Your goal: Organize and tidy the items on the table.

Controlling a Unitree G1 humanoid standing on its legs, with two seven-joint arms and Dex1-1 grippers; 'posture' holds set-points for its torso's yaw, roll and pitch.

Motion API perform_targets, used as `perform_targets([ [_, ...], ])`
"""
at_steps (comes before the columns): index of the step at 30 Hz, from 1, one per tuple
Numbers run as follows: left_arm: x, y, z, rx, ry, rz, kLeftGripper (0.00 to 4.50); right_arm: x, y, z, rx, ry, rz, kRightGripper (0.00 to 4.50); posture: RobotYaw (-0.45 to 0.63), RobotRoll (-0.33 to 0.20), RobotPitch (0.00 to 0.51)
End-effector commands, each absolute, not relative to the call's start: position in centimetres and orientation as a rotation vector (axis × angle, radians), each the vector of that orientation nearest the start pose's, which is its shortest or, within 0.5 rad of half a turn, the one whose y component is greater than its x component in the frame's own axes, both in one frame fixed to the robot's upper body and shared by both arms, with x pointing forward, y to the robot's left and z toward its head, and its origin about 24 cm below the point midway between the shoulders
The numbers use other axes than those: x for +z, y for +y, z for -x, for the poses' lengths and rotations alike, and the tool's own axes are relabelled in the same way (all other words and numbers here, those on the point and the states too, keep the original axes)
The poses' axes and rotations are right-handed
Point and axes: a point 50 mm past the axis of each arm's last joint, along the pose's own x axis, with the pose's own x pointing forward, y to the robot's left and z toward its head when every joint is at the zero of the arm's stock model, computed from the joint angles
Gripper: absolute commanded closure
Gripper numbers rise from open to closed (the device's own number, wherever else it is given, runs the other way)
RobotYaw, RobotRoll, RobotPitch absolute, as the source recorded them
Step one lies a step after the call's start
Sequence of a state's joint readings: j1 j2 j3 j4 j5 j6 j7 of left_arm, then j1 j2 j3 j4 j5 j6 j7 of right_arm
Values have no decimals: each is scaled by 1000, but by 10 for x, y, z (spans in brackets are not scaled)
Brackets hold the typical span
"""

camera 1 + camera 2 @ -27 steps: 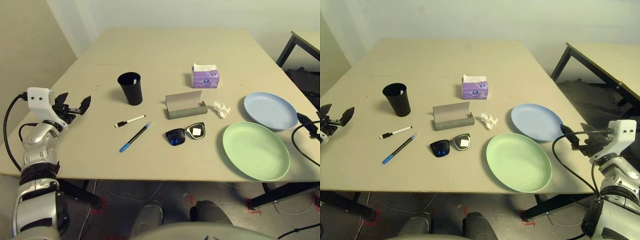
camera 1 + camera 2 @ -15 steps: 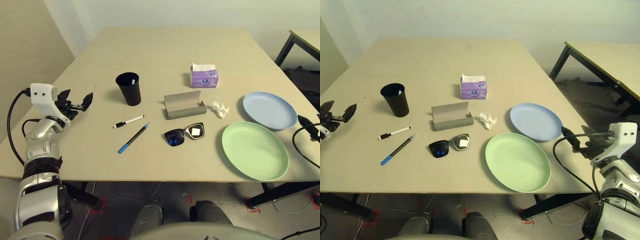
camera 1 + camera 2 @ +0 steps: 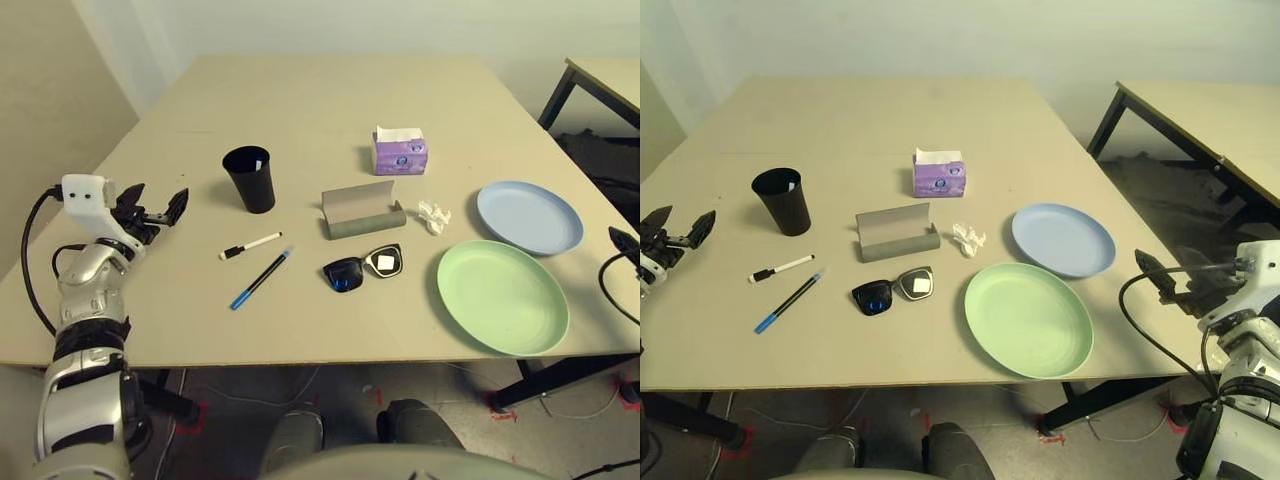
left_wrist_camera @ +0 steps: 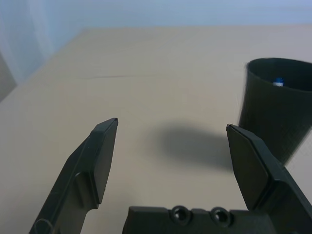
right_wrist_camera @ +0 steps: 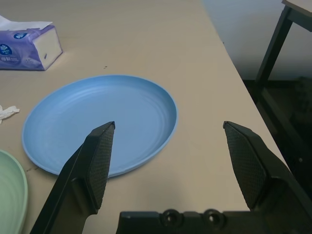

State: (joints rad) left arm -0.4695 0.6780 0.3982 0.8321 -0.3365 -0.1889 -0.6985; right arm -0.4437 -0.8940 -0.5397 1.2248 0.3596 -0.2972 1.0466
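Note:
On the table stand a black cup, a purple tissue pack and an open grey glasses case. In front of them lie a white-black marker, a blue pen and dark sunglasses. A crumpled white tissue lies beside the pale blue plate, with the green plate nearer. My left gripper hovers open at the left edge, pointing at the cup. My right gripper is open off the right edge, facing the blue plate.
A smaller table with black legs stands at the back right, past a gap of floor. Black cables loop from both wrists. The far half of the table is bare.
The whole view has shifted a little. The items lie where they were. Both grippers stay open and have barely moved.

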Motion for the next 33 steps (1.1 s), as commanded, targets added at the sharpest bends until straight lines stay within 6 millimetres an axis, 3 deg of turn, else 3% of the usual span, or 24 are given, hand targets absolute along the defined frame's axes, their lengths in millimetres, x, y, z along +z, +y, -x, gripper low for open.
perform_targets([
  [1, 113, 351, -291, -310, -47, -96, 0, 108, -432, -227, 114, 58, 76, 37, -81, 0, 28],
  [7, 116, 316, -273, -876, 54, -146, 0, 103, -428, -230, 126, 110, 99, 37, -75, 0, 36],
  [15, 110, 276, -262, -1325, 157, -161, 0, 96, -424, -233, 130, 153, 117, 37, -86, 0, 42],
  [20, 111, 266, -275, -1367, 139, -186, 0, 95, -420, -228, 261, 288, 138, 37, -128, 0, 45],
  [24, 111, 265, -282, -1368, 123, -201, 0, 100, -414, -210, 465, 391, -25, 37, -149, 0, 41],
  [28, 110, 265, -284, -1374, 119, -214, 0, 98, -408, -196, 527, 523, -109, 37, -162, 0, 43],
  [33, 110, 265, -286, -1376, 118, -221, 0, 99, -391, -196, 594, 606, -147, 37, -164, 0, 45],
])
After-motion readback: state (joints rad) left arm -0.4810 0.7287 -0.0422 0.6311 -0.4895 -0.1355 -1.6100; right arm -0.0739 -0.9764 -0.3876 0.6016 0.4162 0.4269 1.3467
